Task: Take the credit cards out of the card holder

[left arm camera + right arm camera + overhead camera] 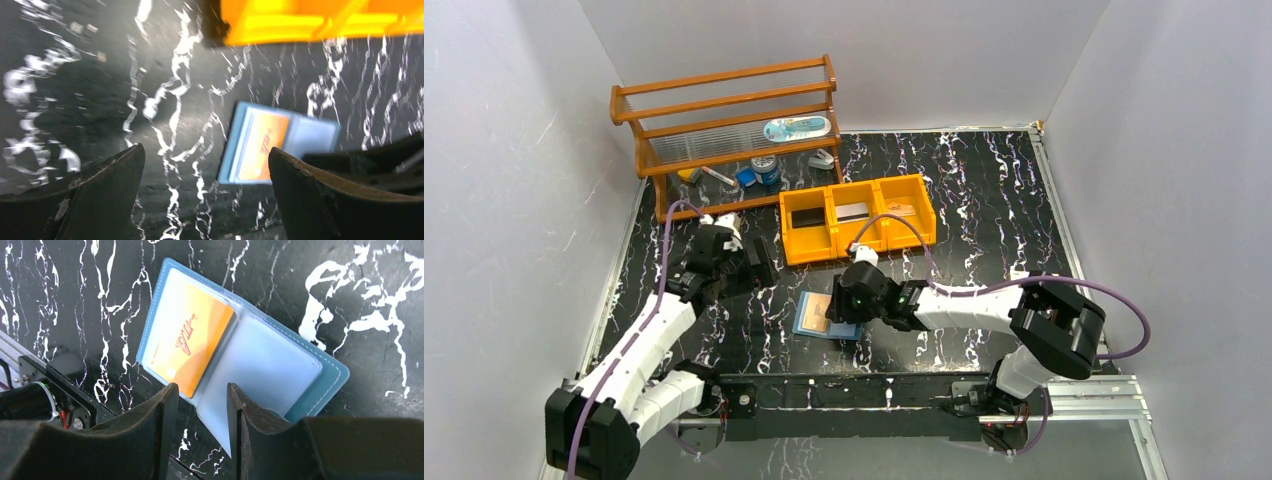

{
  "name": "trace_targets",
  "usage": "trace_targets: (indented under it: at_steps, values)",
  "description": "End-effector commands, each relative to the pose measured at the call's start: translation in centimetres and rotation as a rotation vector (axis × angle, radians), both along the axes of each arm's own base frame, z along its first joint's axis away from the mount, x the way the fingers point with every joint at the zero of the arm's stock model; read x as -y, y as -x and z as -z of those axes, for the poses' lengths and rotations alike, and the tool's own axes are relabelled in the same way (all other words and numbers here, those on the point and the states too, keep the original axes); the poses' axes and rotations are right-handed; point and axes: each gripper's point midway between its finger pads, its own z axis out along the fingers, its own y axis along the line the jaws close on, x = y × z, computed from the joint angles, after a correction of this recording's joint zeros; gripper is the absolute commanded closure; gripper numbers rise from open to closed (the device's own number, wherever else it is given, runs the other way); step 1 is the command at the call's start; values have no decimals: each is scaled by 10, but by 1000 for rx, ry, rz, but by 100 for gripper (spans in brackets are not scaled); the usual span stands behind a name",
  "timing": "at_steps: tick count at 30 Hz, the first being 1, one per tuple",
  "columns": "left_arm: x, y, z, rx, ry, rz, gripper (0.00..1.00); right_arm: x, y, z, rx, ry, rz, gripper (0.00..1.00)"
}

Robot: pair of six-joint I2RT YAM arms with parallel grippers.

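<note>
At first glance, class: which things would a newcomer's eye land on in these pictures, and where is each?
The bright orange three-compartment tray at mid-table stands out most against the black marbled table. Nearer the arms, the light blue card holder lies open with an orange-gold credit card in one pocket, the right end effector poised at its edge. A wooden rack fills the back left corner.

The holder (827, 316) lies open on the table (984, 200), in front of the tray (809, 250). 1 card (192, 342) sits in its left pocket. 3 more cards (853, 211) lie in the tray, 1 per compartment. The rack (724, 130) stands behind the tray, to the left. The left gripper (759, 262) is left of the holder and the right gripper (202, 390) is at its right edge.
</note>
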Motion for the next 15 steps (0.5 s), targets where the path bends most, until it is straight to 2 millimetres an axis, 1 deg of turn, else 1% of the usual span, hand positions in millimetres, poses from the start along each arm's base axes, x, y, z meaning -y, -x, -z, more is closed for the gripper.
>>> trace_targets:
  at_steps: [1, 3, 5, 9, 13, 15]
  values:
    - [56, 18, 4, -102, 270, 184, 12, -23, -5, -30, 7, -256, 48, 51]
    - [68, 19, 5, -144, 332, 216, 16, -25, -3, -27, -4, -281, 44, 51]
    - [75, 19, 6, -160, 367, 232, 17, -28, -2, -25, -13, -294, 40, 52]
    - [79, 22, 11, -174, 383, 259, 18, -32, -5, -23, -26, -312, 56, 55]
    - [83, 29, 15, -210, 407, 288, 22, -27, -10, -5, -70, -301, 119, 60]
    - [83, 31, 15, -207, 408, 300, 24, -26, -12, 0, -81, -303, 127, 62]
